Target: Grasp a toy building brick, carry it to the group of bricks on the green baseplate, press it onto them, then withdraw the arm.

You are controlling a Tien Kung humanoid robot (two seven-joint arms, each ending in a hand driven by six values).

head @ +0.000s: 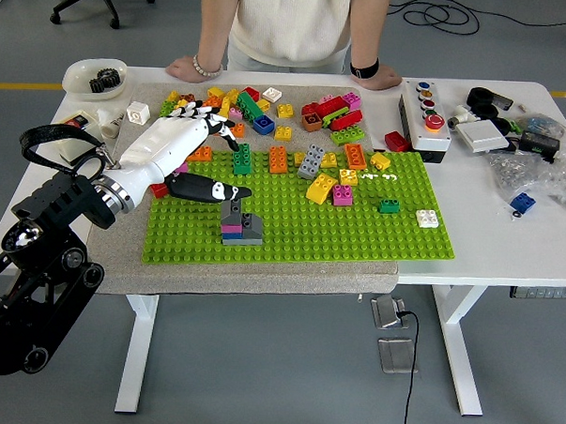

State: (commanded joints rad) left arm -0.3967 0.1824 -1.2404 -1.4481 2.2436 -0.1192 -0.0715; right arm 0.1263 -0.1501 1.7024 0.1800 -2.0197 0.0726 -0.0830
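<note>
Left hand (187, 151) empty, fingers spread, above baseplate's (291, 233) left edge.

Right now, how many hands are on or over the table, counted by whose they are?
Person's hands: 2, both resting on the table's far edge, the other at picture right.
Robot's hands: 1, the left hand, open above the bricks and the green baseplate.
Total: 3
</note>
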